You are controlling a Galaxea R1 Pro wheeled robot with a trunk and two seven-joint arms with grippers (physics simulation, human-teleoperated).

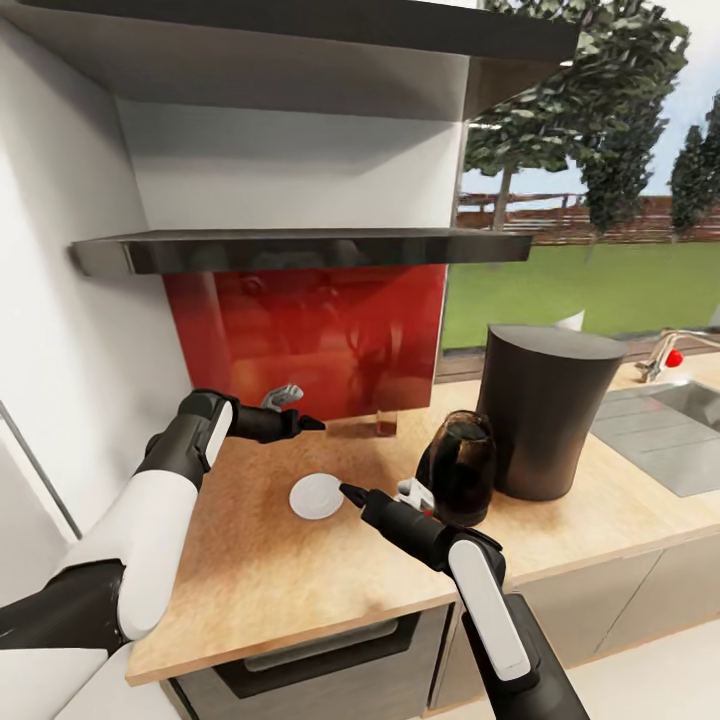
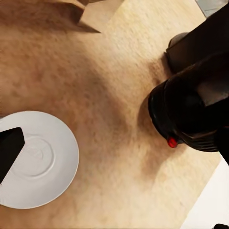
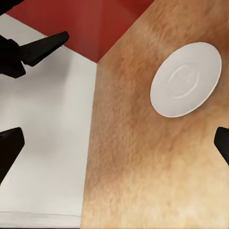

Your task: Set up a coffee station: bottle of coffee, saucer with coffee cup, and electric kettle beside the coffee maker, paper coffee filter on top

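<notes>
saucer (image 1: 316, 496): bare, at 9 o'clock of electric kettle (image 1: 458, 468)
right gripper (image 1: 352, 492): fingers apart, empty
left gripper (image 1: 300, 424): fingers apart, empty
tip: fetch cup, lower it centred

A glossy red backsplash (image 1: 310, 335) glows under white walls (image 1: 70, 330) while, beyond the big window (image 1: 590, 250), sunlit green lawn (image 1: 600, 290), dark leafy trees (image 1: 600, 100) and a brown fence (image 1: 560, 215) stretch out, with grey drawer fronts (image 1: 330, 665) sitting low in front.

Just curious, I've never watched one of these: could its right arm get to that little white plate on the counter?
Probably yes. The right gripper hovers just beside the saucer, with only bare countertop between them; the kettle stands off on the other side.
</notes>
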